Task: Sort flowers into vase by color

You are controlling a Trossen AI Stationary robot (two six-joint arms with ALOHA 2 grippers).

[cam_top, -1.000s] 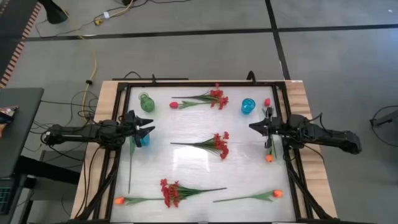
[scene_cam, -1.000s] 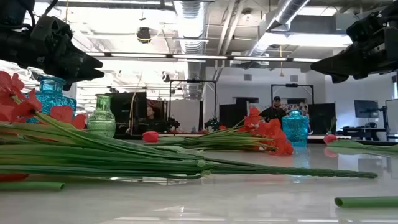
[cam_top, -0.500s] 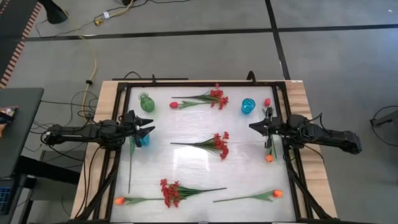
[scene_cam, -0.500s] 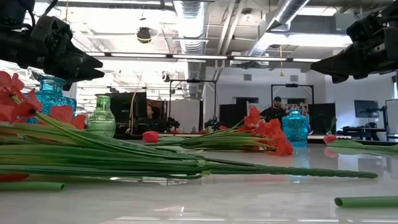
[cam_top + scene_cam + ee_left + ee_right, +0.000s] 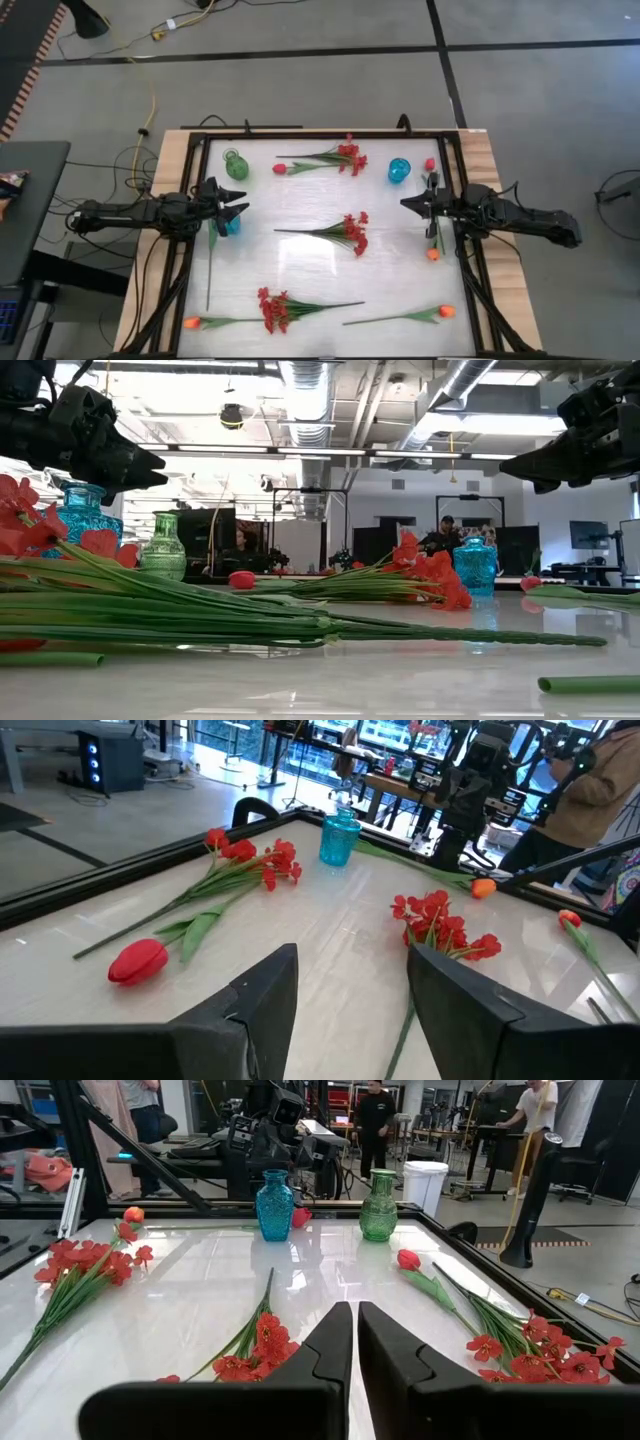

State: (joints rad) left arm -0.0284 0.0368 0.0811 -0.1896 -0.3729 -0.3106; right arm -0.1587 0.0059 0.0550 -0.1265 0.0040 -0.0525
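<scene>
Flowers lie flat across a glossy white table (image 5: 300, 255) framed in black bars, on a grey floor. From above, the left gripper (image 5: 238, 208) hovers with its fingers partly open, a blue vase (image 5: 230, 225) just beside them and a green vase (image 5: 236, 165) near. Ahead of it a red spray (image 5: 350, 232) lies with its stem toward that gripper, blossoms toward the right gripper (image 5: 405, 204), whose fingers sit nearly together on nothing. A second blue vase (image 5: 399, 170) stands near it.

At table height, long green stems (image 5: 300, 622) run crosswise, before a workshop with ceiling ducts.

Past the left wrist's parted fingers (image 5: 262, 992) a red tulip bud (image 5: 138, 960) lies close, stem slanting away.

Beyond the right wrist's narrow fingers (image 5: 330, 1342), the red spray points its blossoms at them.
</scene>
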